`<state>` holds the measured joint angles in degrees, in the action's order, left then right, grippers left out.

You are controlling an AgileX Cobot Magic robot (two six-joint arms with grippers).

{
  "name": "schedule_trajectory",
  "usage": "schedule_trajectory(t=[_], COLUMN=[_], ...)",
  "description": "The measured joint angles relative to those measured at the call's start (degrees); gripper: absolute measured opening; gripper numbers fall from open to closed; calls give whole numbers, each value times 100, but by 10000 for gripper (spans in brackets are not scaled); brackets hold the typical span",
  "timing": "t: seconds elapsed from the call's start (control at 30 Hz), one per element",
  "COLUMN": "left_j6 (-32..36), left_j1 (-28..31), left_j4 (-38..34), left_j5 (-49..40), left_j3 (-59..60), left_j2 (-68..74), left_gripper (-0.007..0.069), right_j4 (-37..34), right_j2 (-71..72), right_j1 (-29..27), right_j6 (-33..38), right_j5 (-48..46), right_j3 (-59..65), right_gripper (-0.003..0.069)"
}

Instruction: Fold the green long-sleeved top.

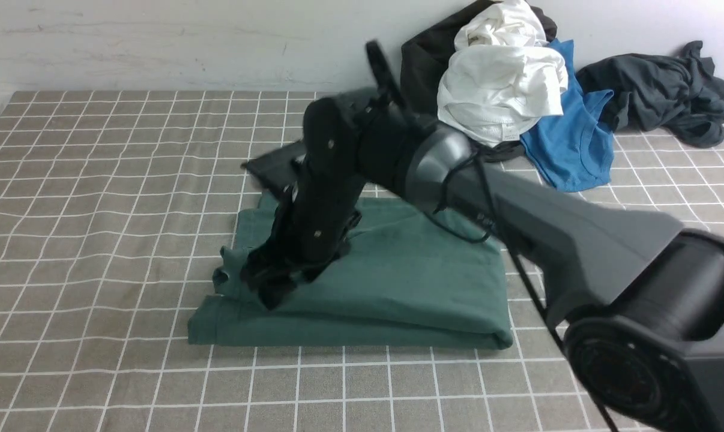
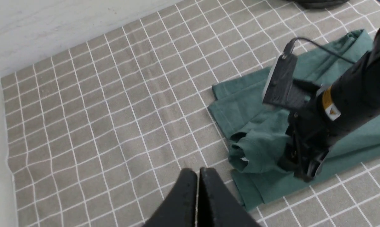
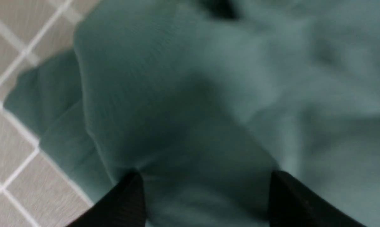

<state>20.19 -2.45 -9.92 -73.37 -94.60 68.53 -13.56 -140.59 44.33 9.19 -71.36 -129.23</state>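
Right pincer stands wide over the folded green long-sleeved top; left pincer, closed and empty, hovers beside it.

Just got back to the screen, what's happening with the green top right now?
The right arm reaches across the green long-sleeved top, which lies folded into a thick rectangle on the checked tablecloth. The right gripper sits at its bunched left edge, jaws apart, gripping nothing. The left gripper is shut and empty, off to the left over the cloth.
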Motion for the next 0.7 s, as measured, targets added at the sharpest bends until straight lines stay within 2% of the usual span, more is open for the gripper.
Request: schedule_trajectory(t=[0.13,0.43,0.57,0.7], left_j6=[-24,-162,-313,-483], left_j1=[0,0,0,0], left_j4=[0,32,49,49], left_j5=[8,351,619,956], left_j3=[393,923,1903,3139], left_j2=[-166,-928,-2004,-3072], left_gripper=[-7,-7,-7,-7], right_j4=[126,657,852,865], right_j2=[5,571,1705,2912], right_j1=[285,183,129,129], right_j6=[103,-70,-100,42], right_j5=[6,0,7,14], right_j3=[32,-19,491,1531], right_gripper=[433,423,417,373])
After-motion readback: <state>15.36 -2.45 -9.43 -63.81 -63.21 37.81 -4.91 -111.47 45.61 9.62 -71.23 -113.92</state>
